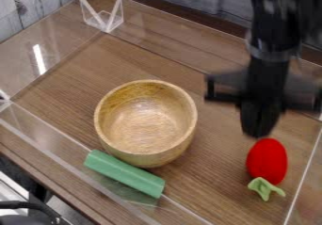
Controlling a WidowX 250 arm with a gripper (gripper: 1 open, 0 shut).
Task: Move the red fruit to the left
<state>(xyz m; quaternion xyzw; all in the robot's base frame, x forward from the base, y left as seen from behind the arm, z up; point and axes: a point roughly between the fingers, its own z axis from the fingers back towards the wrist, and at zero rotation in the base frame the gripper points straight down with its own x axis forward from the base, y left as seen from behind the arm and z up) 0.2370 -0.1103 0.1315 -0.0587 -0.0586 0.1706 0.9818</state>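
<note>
The red fruit lies on the wooden table near the front right, its light green leafy stem pointing toward the front edge. My gripper hangs just above and behind it, blurred by motion. The dark fingers look drawn together and nothing shows between them. The whole fruit is visible below the fingertips, apart from them.
A wooden bowl stands left of the fruit at the table's middle. A long green block lies in front of the bowl by the clear front wall. A clear plastic stand sits at the back left.
</note>
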